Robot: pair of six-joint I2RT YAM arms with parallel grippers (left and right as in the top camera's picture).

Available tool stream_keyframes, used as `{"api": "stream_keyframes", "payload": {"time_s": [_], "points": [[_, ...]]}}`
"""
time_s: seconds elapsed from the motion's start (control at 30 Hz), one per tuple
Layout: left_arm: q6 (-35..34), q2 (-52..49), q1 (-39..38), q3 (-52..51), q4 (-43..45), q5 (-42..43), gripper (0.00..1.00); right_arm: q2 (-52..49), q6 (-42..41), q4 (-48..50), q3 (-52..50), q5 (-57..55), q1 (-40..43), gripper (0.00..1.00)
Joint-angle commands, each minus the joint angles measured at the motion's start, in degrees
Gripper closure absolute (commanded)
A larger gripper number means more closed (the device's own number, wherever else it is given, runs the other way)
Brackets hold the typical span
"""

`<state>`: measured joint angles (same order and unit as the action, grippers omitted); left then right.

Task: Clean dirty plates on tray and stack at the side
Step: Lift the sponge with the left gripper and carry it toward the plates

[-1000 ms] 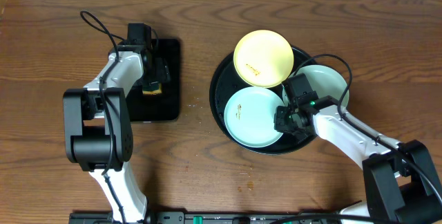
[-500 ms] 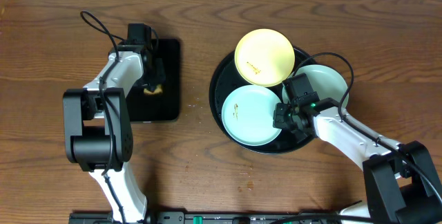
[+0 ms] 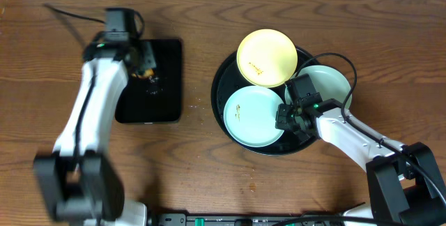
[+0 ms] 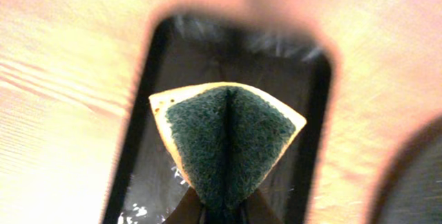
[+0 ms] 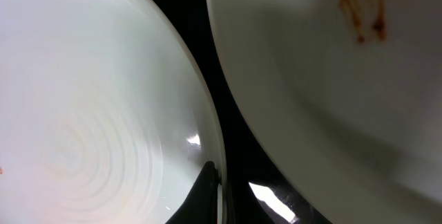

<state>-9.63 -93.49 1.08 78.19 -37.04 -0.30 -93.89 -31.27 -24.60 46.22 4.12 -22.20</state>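
On the round black tray (image 3: 217,97) lie three plates: a pale yellow one (image 3: 266,58) with brown smudges resting on the far rim, a mint-green one (image 3: 252,116) at the front, and another mint-green one (image 3: 329,85) on the right. My right gripper (image 3: 285,118) is shut on the right edge of the front mint plate (image 5: 90,113); one dark finger (image 5: 202,195) lies inside its rim. The other mint plate (image 5: 311,79) shows a brown smudge. My left gripper (image 4: 222,209) is shut on a folded green-and-yellow sponge (image 4: 228,137), held above the rectangular tray.
A smaller rectangular black tray (image 3: 164,97) lies on the left of the wooden table, wet spots on its surface (image 4: 138,175). My left arm (image 3: 90,107) reaches over the table's left side. Bare wood (image 3: 195,163) runs along the front between the trays.
My left gripper has shut on the sponge and lifted it off the rectangular tray as the arm swung up. My right gripper has shut on the front mint plate's rim.
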Motion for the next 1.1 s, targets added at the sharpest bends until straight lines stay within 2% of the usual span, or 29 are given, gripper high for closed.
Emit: {"api": "stream_keyframes", "payload": {"time_s": [0.0,0.07,0.13,0.17,0.3,0.47,0.63,0.73,0.83,0.93,1.07], "points": [[-1.6,7.3,0.1,1.6,0.2,-0.4,0.92,-1.3,0.5,-0.5,-1.7,-0.8,-0.4,0.99],[-1.6,10.6,0.1,1.6,0.2,-0.4,0.93,-1.3,0.5,-0.5,-1.7,-0.8,-0.4,0.92],[-1.6,12.4,0.1,1.5,0.4,-0.4,0.93,-1.3,0.5,-0.5,-1.7,-0.8,-0.4,0.79],[-1.6,13.0,0.1,1.5,0.5,-0.4,0.92,-1.3,0.5,-0.5,-1.7,-0.8,-0.4,0.67],[-1.6,12.3,0.1,1.1,1.5,-0.4,0.92,-1.3,0.5,-0.5,-1.7,-0.8,-0.4,0.48],[-1.7,9.5,0.1,0.0,3.3,-0.4,0.93,-1.3,0.5,-0.5,-1.7,-0.8,-0.4,0.35],[-1.7,7.7,0.1,0.0,3.2,-0.4,0.92,-1.3,0.4,-0.5,-1.7,-0.8,-0.4,0.33],[-1.7,7.8,0.1,0.0,3.3,-0.3,0.93,-1.3,0.4,-0.5,-1.7,-0.8,-0.4,0.36],[-1.6,7.8,0.1,0.0,3.0,-0.3,0.92,-1.3,0.4,-0.4,-1.7,-0.8,-0.4,0.41],[-1.6,7.8,0.1,0.0,2.2,-0.4,0.92,-1.3,0.4,-0.5,-1.7,-0.8,-0.4,0.54],[-1.6,7.8,0.1,0.0,1.2,-0.4,0.92,-1.3,0.4,-0.5,-1.7,-0.8,-0.4,0.62]]}}
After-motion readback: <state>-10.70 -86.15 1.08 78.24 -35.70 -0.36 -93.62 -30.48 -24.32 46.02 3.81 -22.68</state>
